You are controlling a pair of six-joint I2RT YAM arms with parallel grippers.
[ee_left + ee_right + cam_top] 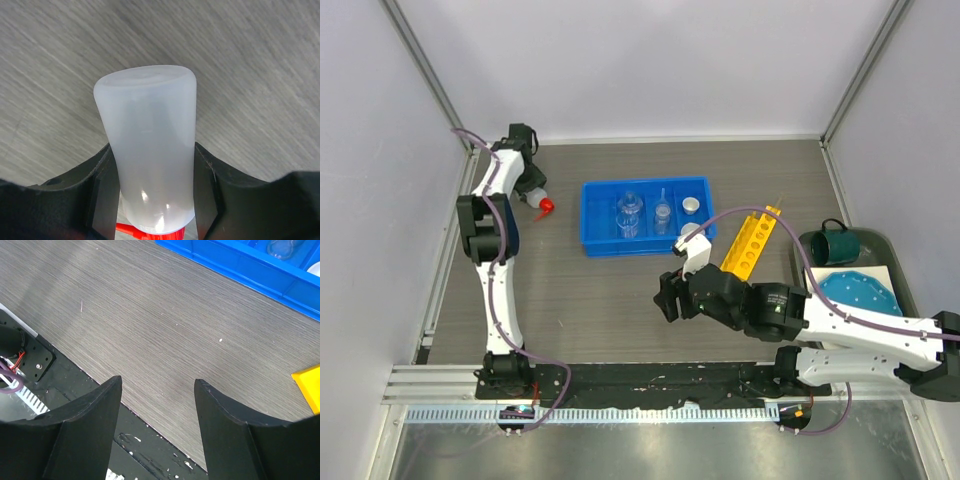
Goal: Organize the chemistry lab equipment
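Note:
The translucent squeeze bottle (150, 150) with its red cap (545, 206) lies on the table at the far left. My left gripper (528, 192) is shut on the bottle's body, and both fingers (100, 190) press its sides. A blue tray (592, 218) at the centre back holds small glass beakers (628, 214), a funnel (663, 212) and a white dish (691, 205). The yellow tube rack (752, 243) lies to the tray's right. My right gripper (668, 297) hovers open and empty over the table's front middle (157, 380).
A teal mug (828, 245) and a blue dotted plate (860, 295) sit on a dark tray (878, 240) at the right. The blue tray's edge (240, 260) and a corner of the yellow rack (310, 385) show in the right wrist view. White walls enclose the table.

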